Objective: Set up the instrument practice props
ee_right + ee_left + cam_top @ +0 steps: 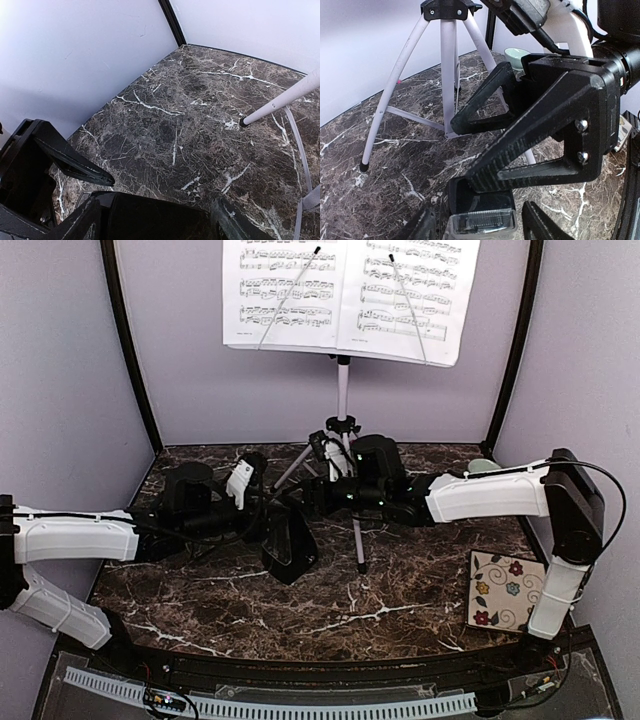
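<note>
Metronome, small, black and pyramid-shaped, is being held tilted well above the marble table, just in front of the tripod legs of the music stand, with both arms flanking it. The left gripper is straddling the metronome's upper part with its fingers spread. Its wrist view is showing thin slivers of gap on either side, so it is looking open rather than clamped. The right gripper is pointing in from the opposite side with its jaws at the metronome. Its nearer finger is crossing the metronome's top, though whether it is touching cannot be told. Flanking from both sides is probably serving to pass the metronome from the right gripper to the left.

Behind, the stand is resting on its splayed legs at the back of the table and carrying two music sheets side by side, each pinned by a wire holder. That part is appearing done. A floral tile and a pale green bowl are lying off to the right, well apart from the work. Handing over the metronome is looking like the step in hand.
</note>
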Tool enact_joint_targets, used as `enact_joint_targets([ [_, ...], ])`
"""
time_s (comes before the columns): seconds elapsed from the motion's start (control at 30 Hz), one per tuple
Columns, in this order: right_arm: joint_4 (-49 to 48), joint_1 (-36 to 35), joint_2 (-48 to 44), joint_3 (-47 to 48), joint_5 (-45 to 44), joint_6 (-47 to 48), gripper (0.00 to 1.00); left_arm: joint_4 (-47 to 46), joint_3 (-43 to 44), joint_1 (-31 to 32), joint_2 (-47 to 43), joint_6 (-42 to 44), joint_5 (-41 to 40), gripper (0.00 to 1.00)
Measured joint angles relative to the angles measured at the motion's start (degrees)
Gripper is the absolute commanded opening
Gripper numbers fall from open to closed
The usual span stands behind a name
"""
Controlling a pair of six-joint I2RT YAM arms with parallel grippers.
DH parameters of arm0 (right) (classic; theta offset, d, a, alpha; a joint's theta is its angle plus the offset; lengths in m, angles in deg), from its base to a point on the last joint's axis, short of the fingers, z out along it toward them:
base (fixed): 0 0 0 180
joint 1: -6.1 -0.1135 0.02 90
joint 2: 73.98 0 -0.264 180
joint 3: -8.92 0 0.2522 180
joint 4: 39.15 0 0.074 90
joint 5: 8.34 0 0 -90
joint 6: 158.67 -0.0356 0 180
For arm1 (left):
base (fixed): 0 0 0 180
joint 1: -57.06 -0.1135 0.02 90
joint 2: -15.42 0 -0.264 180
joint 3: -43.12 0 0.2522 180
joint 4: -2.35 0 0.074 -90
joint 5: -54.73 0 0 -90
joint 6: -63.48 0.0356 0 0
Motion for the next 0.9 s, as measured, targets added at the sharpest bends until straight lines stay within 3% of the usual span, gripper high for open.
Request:
enact_joint_targets([
  [0.23, 0.1, -0.1, 0.0, 0.0, -0.4, 0.0, 0.75, 0.3, 0.3, 0.0, -0.3, 0.1, 0.2, 0.37],
  [0.43, -0.1, -0.4, 0.2, 0.2, -0.6, 0.0, 0.75, 0.7, -0.8, 0.0, -1.9, 0.3, 0.3, 0.27],
  [0.9, -4.5, -1.3, 0.6, -2.4, -0.5, 0.0, 0.75, 0.3, -3.1, -0.1, -4.6, 1.1, 2.0, 0.23],
])
